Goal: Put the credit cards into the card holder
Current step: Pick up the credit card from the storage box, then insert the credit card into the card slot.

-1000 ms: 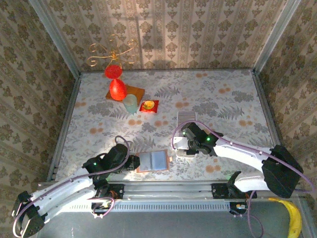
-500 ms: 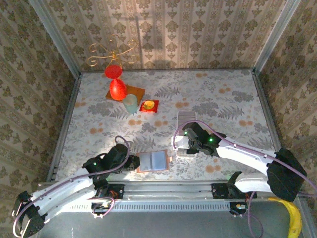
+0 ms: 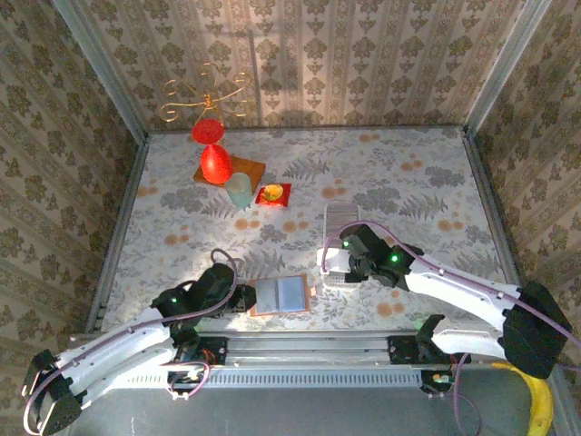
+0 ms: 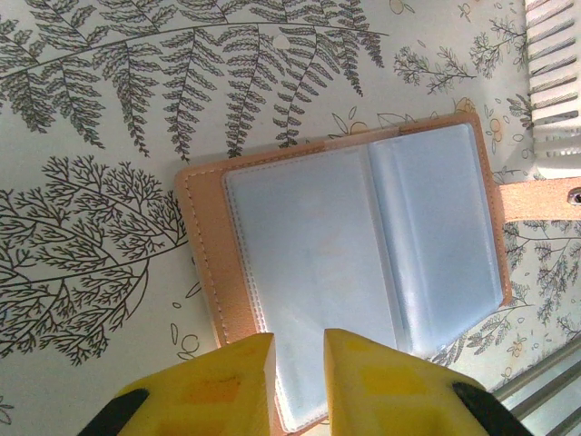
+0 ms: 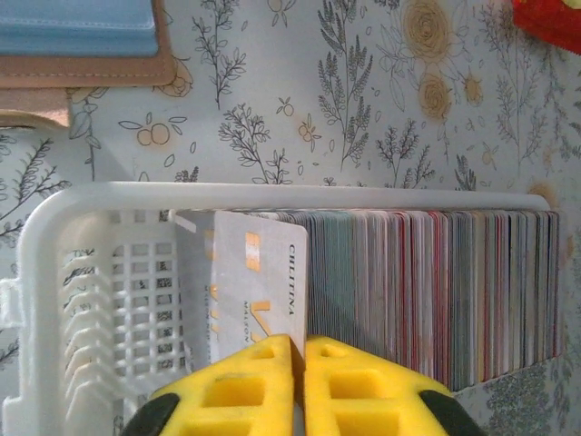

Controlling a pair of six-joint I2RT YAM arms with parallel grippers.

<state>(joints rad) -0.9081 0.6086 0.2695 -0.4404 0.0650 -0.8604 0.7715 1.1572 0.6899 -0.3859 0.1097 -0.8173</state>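
Observation:
The card holder (image 3: 281,295) lies open and flat near the table's front edge, tan with pale blue clear sleeves (image 4: 363,245). Its corner also shows in the right wrist view (image 5: 82,41). My left gripper (image 3: 247,298) hovers at its near left edge, jaws a narrow gap apart (image 4: 300,350), and the sleeve surface shows unbroken between them. My right gripper (image 3: 348,263) reaches into the white tray (image 5: 272,193). It is shut (image 5: 299,343) on the edge of a pale grey credit card (image 5: 250,282), the end card of a dense upright row of cards (image 5: 427,282).
The tray's far end (image 3: 338,218) sticks out beyond my right gripper, and its corner shows in the left wrist view (image 4: 556,82). A red vase (image 3: 213,163), a pale cup (image 3: 238,191), a red coaster (image 3: 274,194) and a gold wire stand (image 3: 207,95) stand at the back left.
My right gripper's jaws have closed onto the end card in the tray, and the arm has risen slightly. The left arm and the card holder have stayed put.

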